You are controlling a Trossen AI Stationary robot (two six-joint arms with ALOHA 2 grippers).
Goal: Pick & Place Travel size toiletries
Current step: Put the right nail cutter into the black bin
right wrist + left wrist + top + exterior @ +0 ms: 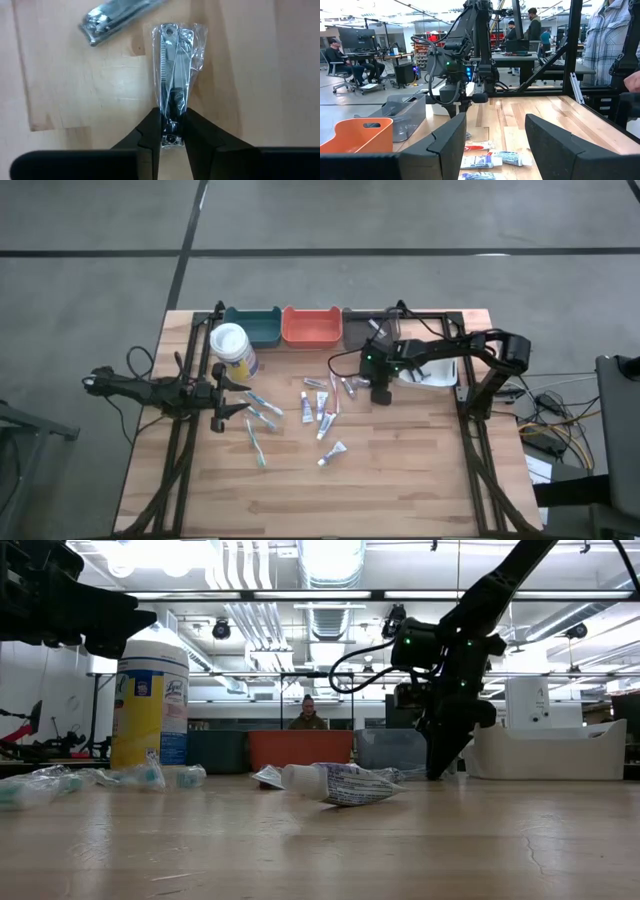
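Observation:
Small white tubes with blue marks [326, 423] and teal toothbrushes [262, 408] lie scattered on the wooden table's middle; one tube [340, 783] lies nearest in the low view. A silver nail clipper in a clear wrapper [175, 65] lies flat on the table, with a second clipper [120, 17] beside it. My right gripper [381, 393] [172, 122] points down at the table and is shut on the wrapped clipper. My left gripper [238, 397] [495, 137] hovers open at the table's left, level, facing the tubes [492, 160]. My right gripper pinches the wrapped nail clipper between its two fingers [150, 132] at one end [172, 107]. The fingers come from above, pointing down, and close on its two long sides. The clipper lies flat on the table; its other end sticks out beyond the fingertips.
Teal [252, 326], orange [312, 326] and grey [368, 328] bins line the far edge; a white bin [432, 372] sits at the right. A wipes canister [233, 350] stands by the left gripper. People show in the room beyond the table. Bare wood lies at the near side.

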